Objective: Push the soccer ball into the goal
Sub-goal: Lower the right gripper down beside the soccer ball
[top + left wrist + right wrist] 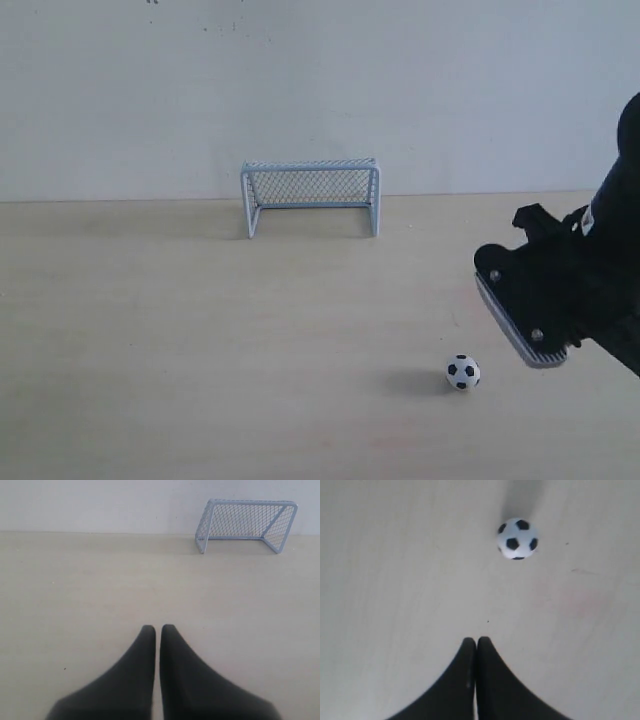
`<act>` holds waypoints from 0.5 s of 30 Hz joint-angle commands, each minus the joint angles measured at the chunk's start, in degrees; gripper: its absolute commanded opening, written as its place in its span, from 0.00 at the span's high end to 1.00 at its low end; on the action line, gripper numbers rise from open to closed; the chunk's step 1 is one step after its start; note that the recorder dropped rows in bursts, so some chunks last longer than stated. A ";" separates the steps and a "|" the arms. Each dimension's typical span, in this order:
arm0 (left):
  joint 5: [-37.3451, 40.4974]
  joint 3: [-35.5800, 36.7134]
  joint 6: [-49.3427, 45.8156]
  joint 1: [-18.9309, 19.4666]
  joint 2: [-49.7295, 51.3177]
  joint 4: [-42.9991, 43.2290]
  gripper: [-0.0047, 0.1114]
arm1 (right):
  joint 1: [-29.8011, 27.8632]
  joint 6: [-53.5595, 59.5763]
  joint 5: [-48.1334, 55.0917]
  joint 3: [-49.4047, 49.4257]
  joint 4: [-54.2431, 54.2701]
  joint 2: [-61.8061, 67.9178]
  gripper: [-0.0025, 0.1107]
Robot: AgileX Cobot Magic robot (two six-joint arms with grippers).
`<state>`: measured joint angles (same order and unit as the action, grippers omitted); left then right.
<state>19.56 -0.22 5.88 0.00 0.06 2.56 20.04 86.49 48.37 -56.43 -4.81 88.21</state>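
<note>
The soccer ball (462,372), white with black patches, rests on the pale wooden table at the near right. In the right wrist view the ball (517,538) lies ahead of my fingertips, a little to one side, with bare table between. My right gripper (545,355) (476,641) hovers just right of and above the ball, shut on nothing. The goal (310,195) stands at the back centre against the wall, its mouth facing the table. My left gripper (158,628) is shut and empty, well above bare table, with the goal (246,524) far ahead to one side.
A plain white wall (320,90) rises right behind the goal. The wooden tabletop (200,330) stretches between ball and goal with nothing standing on it. My left arm does not show in the exterior view.
</note>
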 commanded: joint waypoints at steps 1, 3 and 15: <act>-0.19 0.22 0.01 0.00 -0.06 0.05 0.92 | -0.40 2.63 -1.54 -0.30 -6.81 3.89 0.98; -0.19 0.22 0.01 0.00 -0.06 0.05 0.92 | -0.66 4.68 -2.08 -0.30 -5.08 5.79 0.98; -0.19 0.22 0.01 0.00 -0.06 0.05 0.92 | 0.00 11.57 -4.41 -0.30 13.28 13.64 0.98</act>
<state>19.56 -0.22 5.88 0.00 0.06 2.56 19.94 96.82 44.82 -56.45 5.17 100.28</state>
